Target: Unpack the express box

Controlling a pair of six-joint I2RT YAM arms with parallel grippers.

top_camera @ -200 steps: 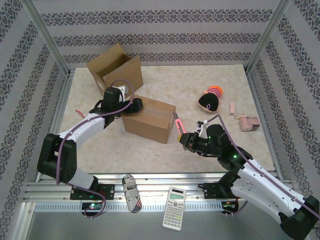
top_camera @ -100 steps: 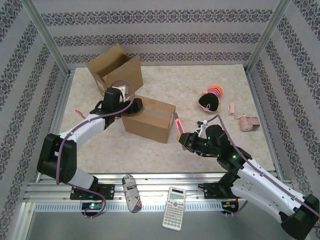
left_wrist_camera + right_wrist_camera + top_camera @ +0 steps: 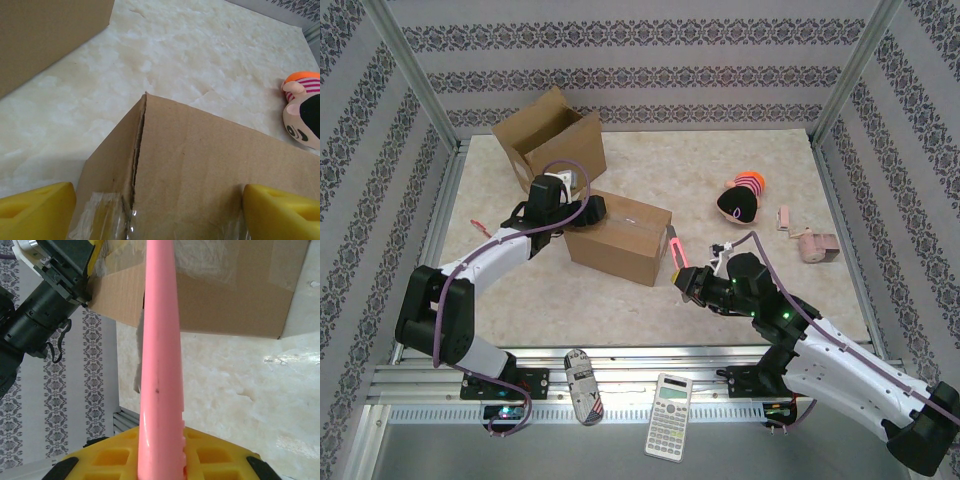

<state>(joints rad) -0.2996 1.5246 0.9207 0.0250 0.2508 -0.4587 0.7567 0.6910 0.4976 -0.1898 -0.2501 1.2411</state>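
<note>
Left gripper (image 3: 159, 212): yellow fingertips (image 3: 35, 210) are cut off at the wrist view's lower edge, so contact can't be judged. Its jaws are spread wide across the taped seam of the sealed cardboard box (image 3: 618, 238), which lies left of table centre with its long axis running far-left to near-right. Right gripper (image 3: 690, 283) is clenched on a pink cutter (image 3: 677, 248), which points away from the bases beside the box's right end, tip indistinct; the left arm is bent at the elbow with the forearm reaching right, and the right arm stretches low and leftward.
</note>
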